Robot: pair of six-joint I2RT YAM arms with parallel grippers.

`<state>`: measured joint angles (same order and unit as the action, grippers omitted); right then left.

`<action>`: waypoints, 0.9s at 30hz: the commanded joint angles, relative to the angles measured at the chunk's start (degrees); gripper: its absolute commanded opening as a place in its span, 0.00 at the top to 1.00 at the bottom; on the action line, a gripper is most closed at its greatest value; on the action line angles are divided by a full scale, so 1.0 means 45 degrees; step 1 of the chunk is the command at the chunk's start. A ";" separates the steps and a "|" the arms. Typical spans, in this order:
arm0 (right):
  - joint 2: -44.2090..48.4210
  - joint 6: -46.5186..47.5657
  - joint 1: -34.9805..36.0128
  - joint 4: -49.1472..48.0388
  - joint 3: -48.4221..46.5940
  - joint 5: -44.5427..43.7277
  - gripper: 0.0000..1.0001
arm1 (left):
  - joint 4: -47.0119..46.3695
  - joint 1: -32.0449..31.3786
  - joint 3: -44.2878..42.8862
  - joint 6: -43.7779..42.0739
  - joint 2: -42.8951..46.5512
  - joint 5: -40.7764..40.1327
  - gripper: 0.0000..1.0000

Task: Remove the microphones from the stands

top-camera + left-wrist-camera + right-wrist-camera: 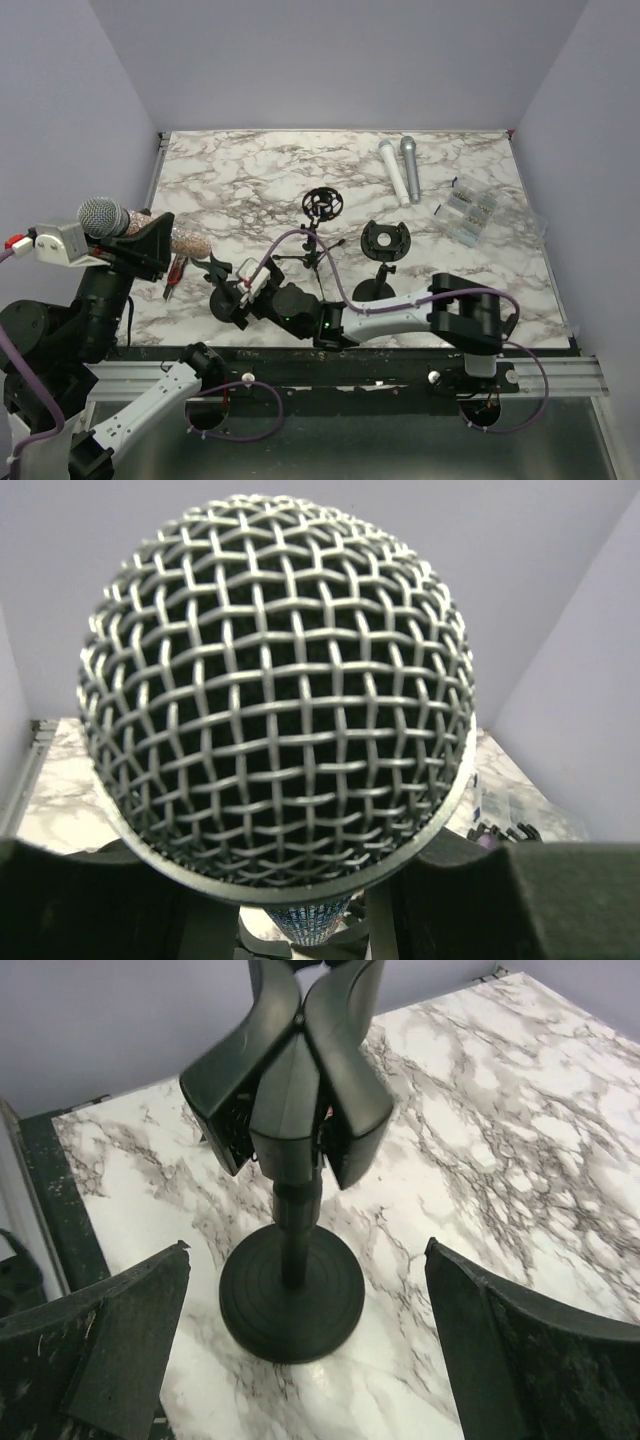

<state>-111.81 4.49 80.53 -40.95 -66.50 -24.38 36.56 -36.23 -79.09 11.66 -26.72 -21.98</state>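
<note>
Left wrist view is filled by the silver mesh-headed microphone (280,690), clamped in the left pincer (150,240) and held well apart from the black round-based stand (290,1305). The stand rises ungripped just ahead of the right pincer (308,1248), whose fingers are spread. A nudge from those fingers could topple it, and a weak clamp could drop the microphone.

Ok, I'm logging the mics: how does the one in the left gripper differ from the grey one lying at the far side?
The held microphone is clamped in the jaws of the left gripper, raised at the near left; the grey microphone lies flat on the table beside a white microphone. The held microphone's handle looks glittery; the grey microphone's is plain. Neither sits in the stand.
</note>
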 commanded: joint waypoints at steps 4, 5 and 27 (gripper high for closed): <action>0.4660 -0.1839 0.0151 0.4984 0.1157 0.1131 0.00 | -0.0526 0.0044 0.1405 0.2278 0.0475 0.1636 1.00; 0.5146 -0.2151 0.0148 0.5817 0.1099 0.1600 0.00 | -0.0712 0.0045 0.1732 0.2571 0.0563 0.2076 1.00; 0.8866 -0.6772 0.0131 0.7750 0.1634 0.4556 0.14 | -0.3782 0.0045 0.6419 0.8365 0.1144 0.7915 1.00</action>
<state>-69.71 -22.96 80.84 -6.57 -59.07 -7.62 25.15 -36.23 -51.20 43.77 -22.11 7.35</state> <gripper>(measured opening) 0.885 0.417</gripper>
